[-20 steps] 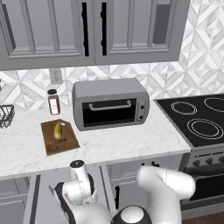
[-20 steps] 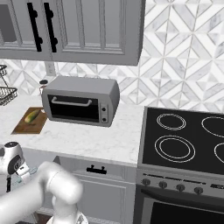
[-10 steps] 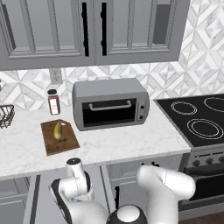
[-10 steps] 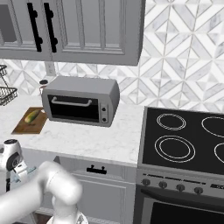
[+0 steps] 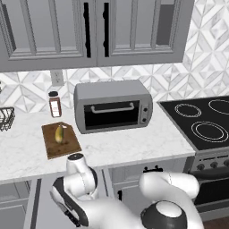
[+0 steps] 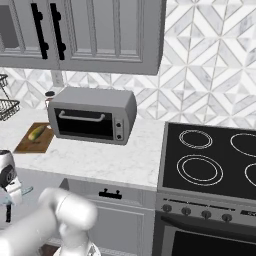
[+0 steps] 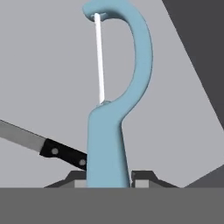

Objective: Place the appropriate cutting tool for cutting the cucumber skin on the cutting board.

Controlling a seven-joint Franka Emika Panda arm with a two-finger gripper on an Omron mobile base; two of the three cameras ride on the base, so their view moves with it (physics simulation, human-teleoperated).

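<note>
Peeler (image 7: 109, 131) clamped at handle by gripper (image 7: 109, 177), knife (image 7: 41, 146) seen behind peeler. Judged light, rigid, slim; handle grip suited. Cutting board (image 5: 67, 147) bears cucumber (image 5: 59, 133).

No text, label, brand, number or sign can be read on anything in these pictures.

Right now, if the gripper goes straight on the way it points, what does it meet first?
Probably a flat grey surface. The gripper holds the peeler, whose head leads; the knife lies off to one side. Depth is unclear.
</note>
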